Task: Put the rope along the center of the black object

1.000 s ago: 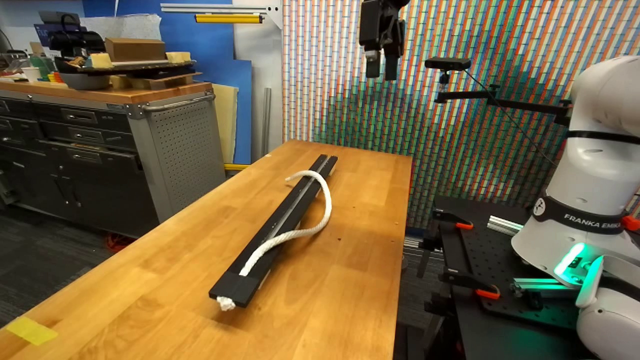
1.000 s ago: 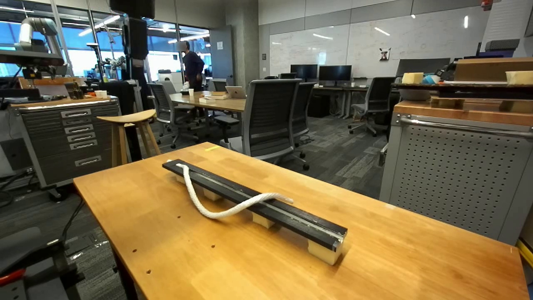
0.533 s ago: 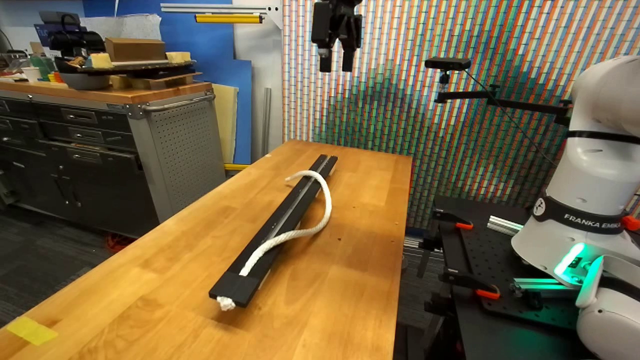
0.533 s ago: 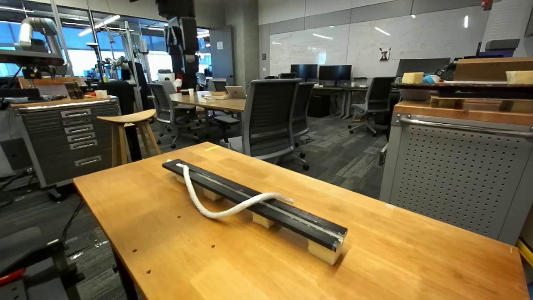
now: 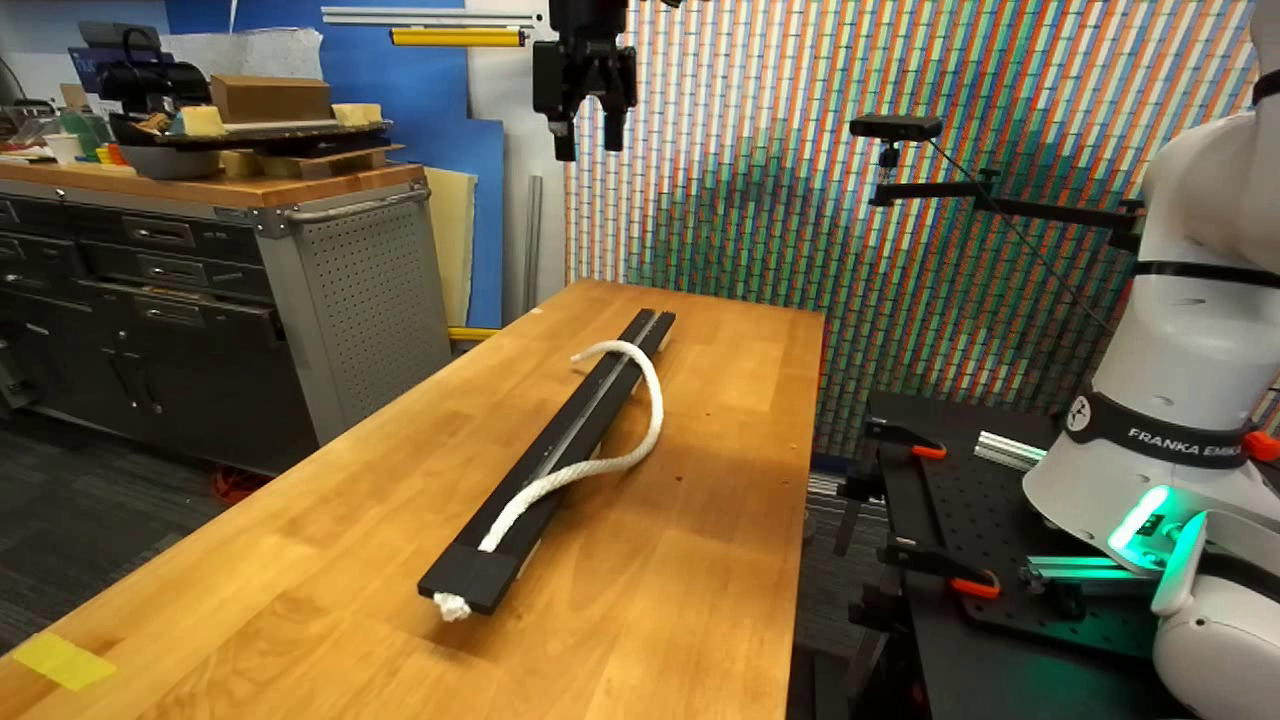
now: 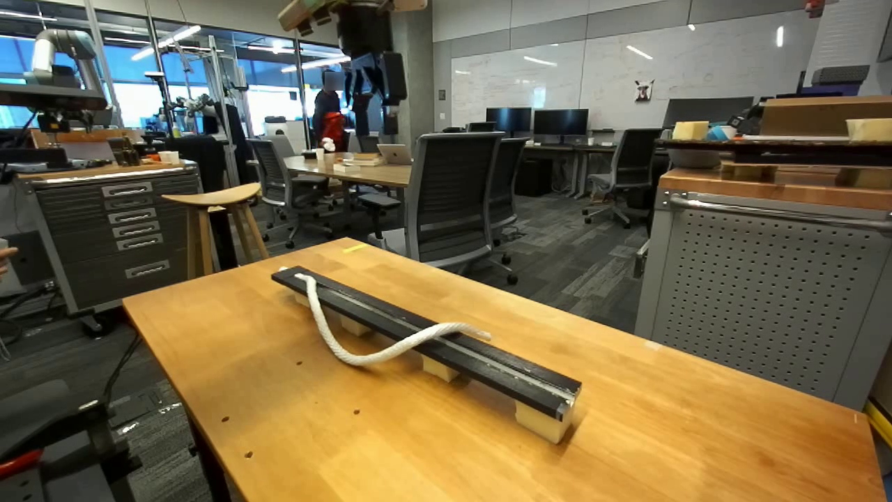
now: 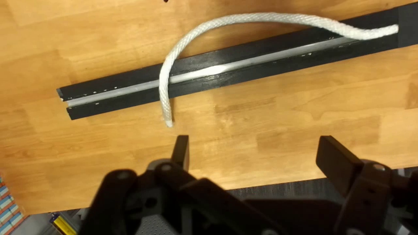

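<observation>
The rope (image 5: 655, 405) is a white cord, also in view in an exterior view (image 6: 362, 360) and the wrist view (image 7: 254, 18). One end lies along the groove at the bar's covered end, and a frayed white tip (image 5: 452, 606) pokes out there. Its middle bows off one side, then its free part crosses over the bar and ends past the opposite edge. The black object (image 5: 562, 430) is a long grooved bar, also seen here (image 6: 488, 369) and here (image 7: 130, 79). My gripper (image 5: 590, 148) is open and empty, high above the table; its spread fingers (image 7: 254, 147) show in the wrist view.
The bar rests on pale blocks (image 6: 543, 425) on a wooden table (image 5: 700, 600). A strip of yellow tape (image 5: 62, 661) is on the table. A grey tool cabinet (image 5: 370, 300) stands beyond one table edge. A camera on an arm (image 5: 895, 127) stands near the robot's base.
My gripper has moved across, to the left in an exterior view and to the right in the opposite exterior view, with its fingers staying apart. The rope and bar have not moved.
</observation>
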Robot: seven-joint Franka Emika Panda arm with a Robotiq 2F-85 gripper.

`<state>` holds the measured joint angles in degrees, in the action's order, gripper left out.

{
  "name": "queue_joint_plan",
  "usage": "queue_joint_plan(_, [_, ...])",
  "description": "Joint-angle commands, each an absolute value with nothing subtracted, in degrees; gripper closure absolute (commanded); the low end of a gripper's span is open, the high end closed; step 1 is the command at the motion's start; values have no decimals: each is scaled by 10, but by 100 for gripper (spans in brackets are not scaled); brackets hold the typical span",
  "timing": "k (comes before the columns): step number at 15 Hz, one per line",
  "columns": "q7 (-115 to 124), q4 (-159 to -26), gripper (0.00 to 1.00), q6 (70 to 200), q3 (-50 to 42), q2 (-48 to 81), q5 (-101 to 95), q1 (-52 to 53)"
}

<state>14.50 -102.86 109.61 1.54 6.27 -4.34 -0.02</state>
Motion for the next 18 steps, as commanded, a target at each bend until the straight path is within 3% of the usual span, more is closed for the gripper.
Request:
queue_joint_plan(1, [150, -903, 0, 1063, -2, 162, -64, 2])
queue_joint_plan(12, [144, -651, 0, 892, -38, 347, -53, -3])
queue_joint_plan(18, [144, -660, 0, 868, -39, 342, -54, 0])
